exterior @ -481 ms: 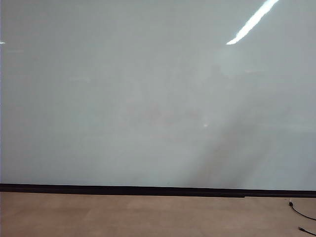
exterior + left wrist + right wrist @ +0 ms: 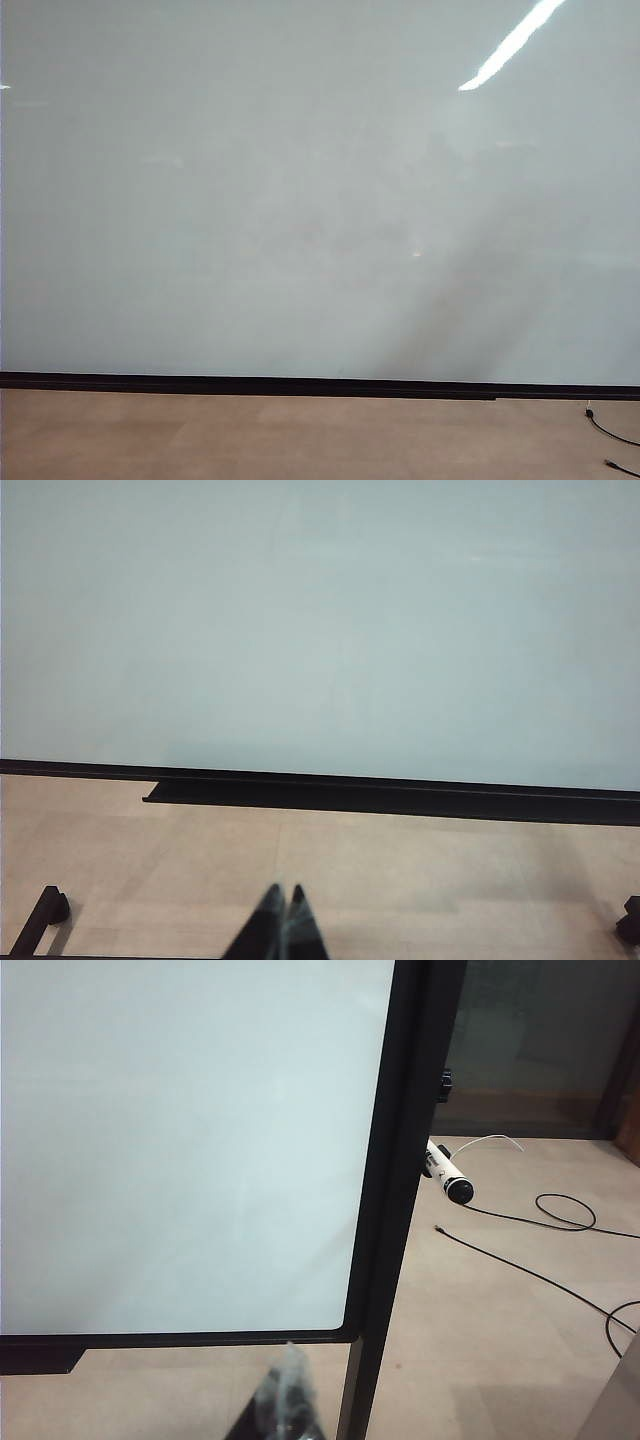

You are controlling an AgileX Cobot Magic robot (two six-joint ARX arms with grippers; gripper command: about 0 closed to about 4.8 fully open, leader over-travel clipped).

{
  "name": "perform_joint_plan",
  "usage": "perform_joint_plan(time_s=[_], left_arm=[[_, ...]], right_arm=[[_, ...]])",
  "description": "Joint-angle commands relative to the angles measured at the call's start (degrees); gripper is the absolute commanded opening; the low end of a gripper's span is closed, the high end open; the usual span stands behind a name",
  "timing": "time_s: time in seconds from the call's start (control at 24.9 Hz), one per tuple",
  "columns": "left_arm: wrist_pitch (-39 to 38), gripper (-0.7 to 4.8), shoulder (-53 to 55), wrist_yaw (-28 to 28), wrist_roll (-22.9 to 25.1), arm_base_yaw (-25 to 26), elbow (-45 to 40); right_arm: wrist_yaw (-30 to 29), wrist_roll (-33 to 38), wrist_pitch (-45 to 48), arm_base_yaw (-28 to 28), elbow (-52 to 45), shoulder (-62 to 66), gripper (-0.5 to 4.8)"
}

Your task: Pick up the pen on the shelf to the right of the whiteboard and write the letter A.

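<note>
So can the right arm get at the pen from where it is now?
Probably yes: the pen sticks out past the whiteboard's black frame with open floor before it, though the right tool sits shut and well short.

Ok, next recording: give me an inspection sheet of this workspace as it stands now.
Surface: whiteboard blank, no letter A drawn; glare streak at top.
Job's things: pen in its holder on the board's right frame edge, untouched.
Clutter: nothing seen.
Grippers: left gripper shut, low before the board; right gripper shut, near the board's lower right corner, empty.
Cables: black cables across the floor right of the board.
Surroundings: light wood floor, dark wall behind.
</note>
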Motion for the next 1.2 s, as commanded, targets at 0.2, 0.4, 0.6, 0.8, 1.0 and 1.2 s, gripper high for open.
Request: perform_joint_plan(time_s=[0.2, 0.4, 0.6, 0.8, 1.0, 1.2], left_arm=[[0.42, -0.05, 0.02, 0.02, 0.24, 0.0, 0.13], [0.42, -0.04, 0.02, 0.02, 0.26, 0.0, 0.13], [0.39, -0.05, 0.02, 0.02, 0.26, 0.0, 0.13], [0.39, -0.05, 0.02, 0.02, 0.26, 0.0, 0.13], [0.39, -0.04, 0.02, 0.02, 0.26, 0.0, 0.13], [0.42, -0.04, 0.02, 0.02, 0.26, 0.0, 0.13]], right_arm=[[10.8, 0.02, 0.31, -0.04, 0.28, -0.02, -0.06], [12.04, 0.02, 0.15, -0.02, 0.28, -0.02, -0.05], [11.21, 0.02, -0.15, -0.02, 0.28, -0.02, 0.39], [11.28, 0.02, -0.31, -0.02, 0.28, -0.02, 3.69], [11.28, 0.02, -0.22, -0.02, 0.28, -0.02, 3.68], [11.8, 1.51, 0.44, -0.04, 0.28, -0.02, 3.69]])
